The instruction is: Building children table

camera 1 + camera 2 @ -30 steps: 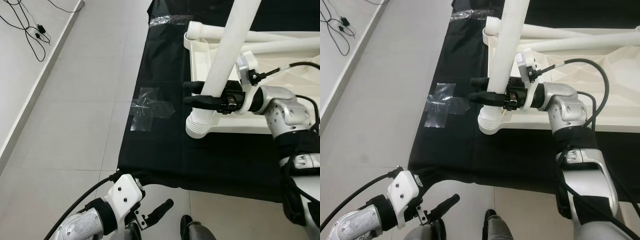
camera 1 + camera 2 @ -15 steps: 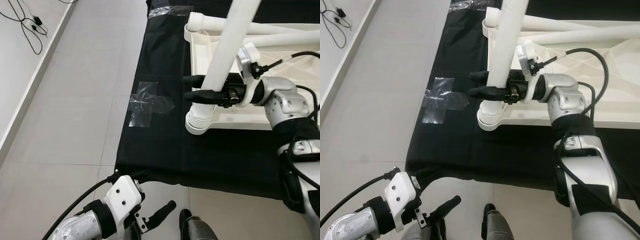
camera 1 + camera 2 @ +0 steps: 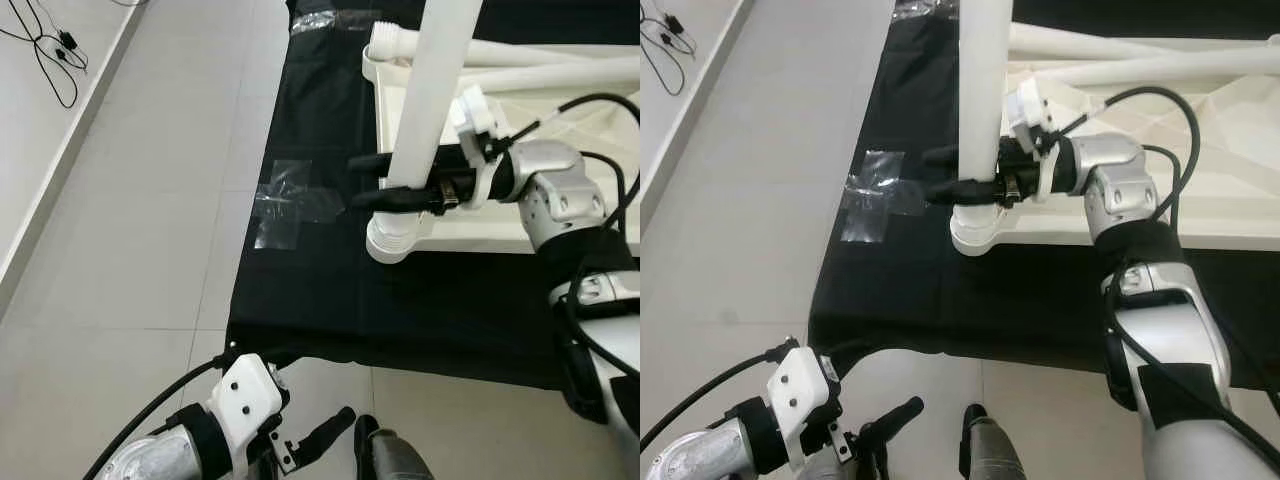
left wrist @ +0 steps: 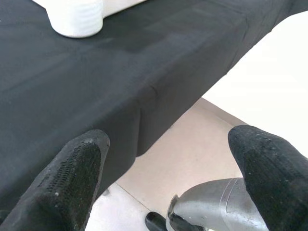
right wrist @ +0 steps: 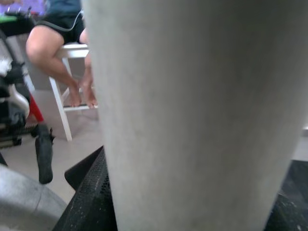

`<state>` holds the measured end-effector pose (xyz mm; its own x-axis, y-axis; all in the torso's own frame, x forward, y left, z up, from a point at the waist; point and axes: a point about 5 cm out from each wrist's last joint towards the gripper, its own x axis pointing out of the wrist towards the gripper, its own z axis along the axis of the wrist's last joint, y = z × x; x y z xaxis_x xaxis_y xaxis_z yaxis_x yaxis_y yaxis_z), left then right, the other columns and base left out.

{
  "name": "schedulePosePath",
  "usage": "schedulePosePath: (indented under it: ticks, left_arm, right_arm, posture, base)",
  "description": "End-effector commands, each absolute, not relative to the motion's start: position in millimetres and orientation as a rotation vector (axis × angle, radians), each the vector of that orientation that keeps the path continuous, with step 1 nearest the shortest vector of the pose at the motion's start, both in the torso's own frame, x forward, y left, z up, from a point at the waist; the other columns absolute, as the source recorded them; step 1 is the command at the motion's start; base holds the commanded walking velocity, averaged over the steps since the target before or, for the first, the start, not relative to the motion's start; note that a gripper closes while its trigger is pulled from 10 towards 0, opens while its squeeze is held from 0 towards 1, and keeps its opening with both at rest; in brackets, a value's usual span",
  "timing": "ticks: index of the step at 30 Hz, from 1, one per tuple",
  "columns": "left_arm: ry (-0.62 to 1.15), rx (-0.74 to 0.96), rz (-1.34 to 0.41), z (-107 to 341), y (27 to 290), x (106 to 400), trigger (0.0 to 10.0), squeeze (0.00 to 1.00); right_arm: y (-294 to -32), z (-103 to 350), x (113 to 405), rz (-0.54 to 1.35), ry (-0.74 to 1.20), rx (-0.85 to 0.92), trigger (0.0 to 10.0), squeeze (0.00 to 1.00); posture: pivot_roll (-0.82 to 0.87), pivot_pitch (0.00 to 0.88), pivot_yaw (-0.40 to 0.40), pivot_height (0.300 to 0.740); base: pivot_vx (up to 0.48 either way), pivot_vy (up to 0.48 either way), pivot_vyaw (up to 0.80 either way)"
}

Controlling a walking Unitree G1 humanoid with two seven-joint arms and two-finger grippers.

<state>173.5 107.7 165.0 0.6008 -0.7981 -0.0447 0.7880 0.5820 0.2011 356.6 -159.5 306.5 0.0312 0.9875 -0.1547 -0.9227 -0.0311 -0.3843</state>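
Observation:
My right gripper [image 3: 364,180] is shut on a white table leg [image 3: 425,90], its black fingers [image 3: 952,188] clamped round the lower part. The leg stands almost upright. Its ribbed lower end [image 3: 391,238] rests at the near left corner of the white tabletop [image 3: 560,232], which lies upside down on a black cloth [image 3: 320,290]. Two more white legs [image 3: 530,60] lie across the tabletop's far side. In the right wrist view the leg [image 5: 192,110] is pressed between the pads. My left gripper [image 4: 168,159] hangs open low over the cloth's near edge.
A patch of clear tape [image 3: 285,205] sticks to the cloth's left edge. Grey tiled floor [image 3: 130,230] lies to the left, with black cables [image 3: 55,50] by the wall. A person sits on a white stool [image 5: 62,96] beyond the leg. My grey foot [image 3: 392,460] stands below.
The right gripper has swung the leg from leaning right to nearly upright and shifted slightly left. The left arm has stayed low.

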Motion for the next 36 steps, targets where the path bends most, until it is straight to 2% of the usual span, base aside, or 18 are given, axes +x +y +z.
schedulePosePath:
  ticks: [1,12,18,23,27,30,32,35,36]
  left_arm:
    - [-0.011,0.205,-0.950,160.6,108.6,169.0,10.0,0.00]
    - [-0.008,0.207,-0.952,160.0,108.8,169.1,10.0,0.00]
    - [-0.007,0.206,-0.955,160.2,109.2,170.4,10.0,0.00]
    - [-0.007,0.207,-0.956,160.5,109.4,170.8,10.0,0.00]
    - [-0.006,0.207,-0.957,160.5,109.6,170.9,10.0,0.00]
    - [-0.007,0.205,-0.956,160.4,109.3,171.9,10.0,0.00]
    - [-0.007,0.205,-0.956,160.4,109.3,171.9,10.0,0.00]
    - [-0.008,0.201,-0.955,159.4,108.2,173.3,10.0,0.00]
    - [-0.008,0.201,-0.955,159.4,108.2,173.3,10.0,0.00]
  right_arm:
    - [-157.4,255.0,357.5,1.580,0.042,-0.435,10.0,0.00]
    - [-152.7,244.8,350.1,1.617,0.034,-0.470,10.0,0.00]
    - [-151.2,246.8,344.1,1.654,0.065,-0.556,10.0,0.00]
    - [-148.8,251.0,345.9,1.647,0.045,-0.520,10.0,0.00]
    - [-145.5,259.5,352.8,1.576,-0.007,-0.437,10.0,0.00]
    - [-146.1,268.6,363.2,1.412,-0.050,-0.323,10.0,0.00]
    - [-146.1,268.6,363.2,1.412,-0.050,-0.323,10.0,0.00]
    - [-152.4,255.7,365.4,1.240,-0.030,-0.295,10.0,0.00]
    - [-152.4,255.7,365.4,1.240,-0.030,-0.295,10.0,0.00]
  posture:
    - [0.01,0.412,0.021,0.740]
    - [0.01,0.396,0.028,0.740]
    - [0.01,0.392,0.031,0.740]
    - [0.01,0.392,0.031,0.740]
    - [0.00,0.393,0.029,0.740]
    - [0.00,0.394,0.027,0.740]
    - [0.00,0.394,0.027,0.740]
    - [-0.02,0.393,0.011,0.740]
    - [-0.02,0.393,0.011,0.740]
  base:
    - [0.000,0.000,0.00]
    - [0.000,0.000,0.00]
    - [0.000,0.000,0.00]
    - [0.000,0.000,0.00]
    - [0.000,0.000,0.00]
    - [0.000,0.000,0.00]
    - [0.000,0.000,0.00]
    - [0.000,0.000,0.00]
    - [0.000,0.000,0.00]
